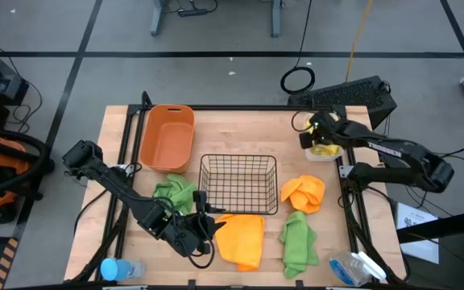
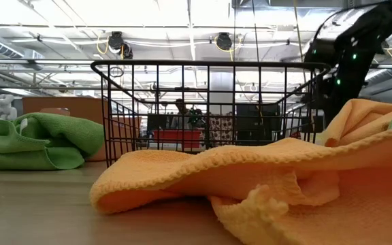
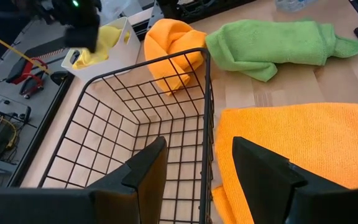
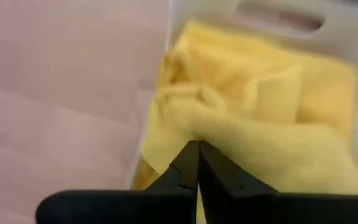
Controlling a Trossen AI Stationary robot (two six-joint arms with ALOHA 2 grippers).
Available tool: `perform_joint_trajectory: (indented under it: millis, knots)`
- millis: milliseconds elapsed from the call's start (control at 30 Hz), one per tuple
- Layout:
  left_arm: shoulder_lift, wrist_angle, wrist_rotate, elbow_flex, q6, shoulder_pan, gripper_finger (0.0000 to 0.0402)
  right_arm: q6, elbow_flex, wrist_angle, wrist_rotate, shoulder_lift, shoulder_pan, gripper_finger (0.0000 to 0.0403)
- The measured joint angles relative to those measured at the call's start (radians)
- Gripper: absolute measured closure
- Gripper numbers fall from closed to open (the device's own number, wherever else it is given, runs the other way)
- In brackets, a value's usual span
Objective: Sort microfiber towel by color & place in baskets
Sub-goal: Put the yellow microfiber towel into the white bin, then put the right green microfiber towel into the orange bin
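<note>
Towels lie sorted only in part: a yellow towel sits in the white bin, where the right gripper hangs over it with fingers pressed together, holding nothing. It should lift clear without snagging cloth. An orange towel lies flat beside the black wire basket; the left gripper, half spread and empty, should pinch a fold near its edge.

A blue-capped bottle lies at the table's near-left corner.

Grey floor, ceiling lights
</note>
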Motion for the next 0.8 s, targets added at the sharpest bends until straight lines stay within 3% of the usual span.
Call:
perform_joint_trajectory:
  millis: [400, 700, 800]
  knots:
    - [0.0, 0.0, 0.0, 0.0, 0.0, 0.001, 0.0213, 0.142, 0.171, -0.178, 0.109, -0.21, 0.238, 0.0403]
    - [0.0, -0.001, 0.0, 0.0, -0.016, 0.001, 0.0213, 0.087, 0.145, 0.224, -0.004, -0.235, 0.617, 0.0403]
    - [0.0, -0.001, 0.0, 0.0, -0.048, 0.001, 0.0213, 0.082, 0.14, 0.354, 0.056, -0.215, 0.806, 0.0403]
